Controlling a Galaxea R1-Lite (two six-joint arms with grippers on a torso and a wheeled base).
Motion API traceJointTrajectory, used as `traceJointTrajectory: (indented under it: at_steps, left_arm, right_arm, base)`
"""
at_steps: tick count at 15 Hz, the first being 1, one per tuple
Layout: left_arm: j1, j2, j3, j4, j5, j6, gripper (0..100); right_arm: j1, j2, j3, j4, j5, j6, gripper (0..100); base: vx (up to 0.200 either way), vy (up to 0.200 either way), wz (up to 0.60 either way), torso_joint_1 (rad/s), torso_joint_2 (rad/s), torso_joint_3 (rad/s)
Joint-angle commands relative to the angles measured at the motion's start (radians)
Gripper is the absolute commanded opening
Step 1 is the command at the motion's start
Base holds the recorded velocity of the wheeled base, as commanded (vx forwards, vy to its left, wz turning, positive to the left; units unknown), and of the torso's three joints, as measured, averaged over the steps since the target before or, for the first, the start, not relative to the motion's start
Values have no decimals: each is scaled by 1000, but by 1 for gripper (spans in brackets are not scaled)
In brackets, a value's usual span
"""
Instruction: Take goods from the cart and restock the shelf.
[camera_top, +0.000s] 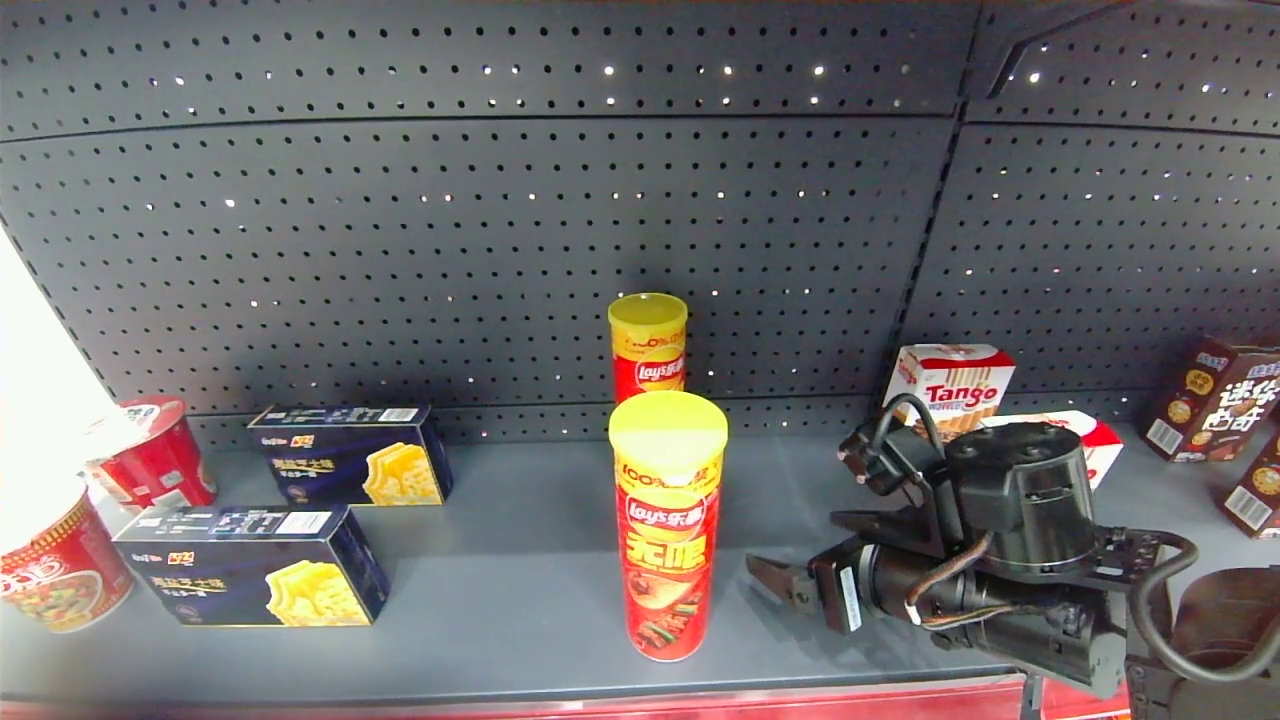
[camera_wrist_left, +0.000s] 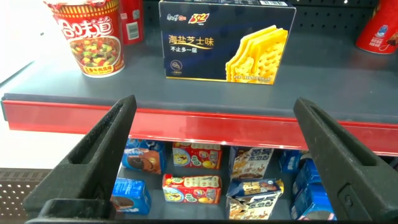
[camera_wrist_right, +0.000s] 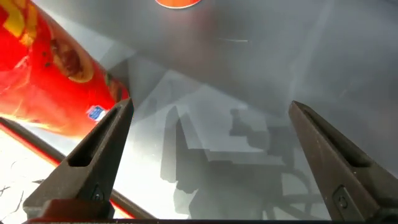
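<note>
In the head view, the front chip can (camera_top: 668, 525) is standing upright near the shelf (camera_top: 500, 600) lip, long axis vertical, with a second can (camera_top: 648, 345) at its 12 o'clock. Your right claw (camera_top: 800, 552) is hanging wide open and holding nothing, and the can is sitting at its 9 o'clock, close but apart.

In the left wrist view, your left claw (camera_wrist_left: 214, 162) is also gaping empty, facing the red shelf lip (camera_wrist_left: 211, 127). A biscuit box (camera_wrist_left: 225, 40) and a noodle cup (camera_wrist_left: 90, 37) are sitting beyond, and packets (camera_wrist_left: 193, 186) are lying below (cart or lower tier, hard to tell).

In the right wrist view, the can (camera_wrist_right: 56, 81) is lying just outside one finger of the claw (camera_wrist_right: 211, 162). The right arm is likely nearer the can, the left nearer the packets.
</note>
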Motion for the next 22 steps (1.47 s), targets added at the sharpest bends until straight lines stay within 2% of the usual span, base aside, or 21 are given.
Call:
traceJointTrajectory:
  at_steps: [1,11,22]
  left_arm:
    - [0,1,0,0,0,-1,100]
    - [0,1,0,-2,0,-1,100]
    - [0,1,0,0,0,1,100]
  right_arm:
    - [0,22,-9,-1,0,-2,100]
    - [72,62,-49,2,5,-2,100]
    - [63,74,-59,2,2,-9,100]
  base:
    - [0,0,0,0,0,0]
    - [0,0,0,0,0,0]
    - [0,0,0,0,0,0]
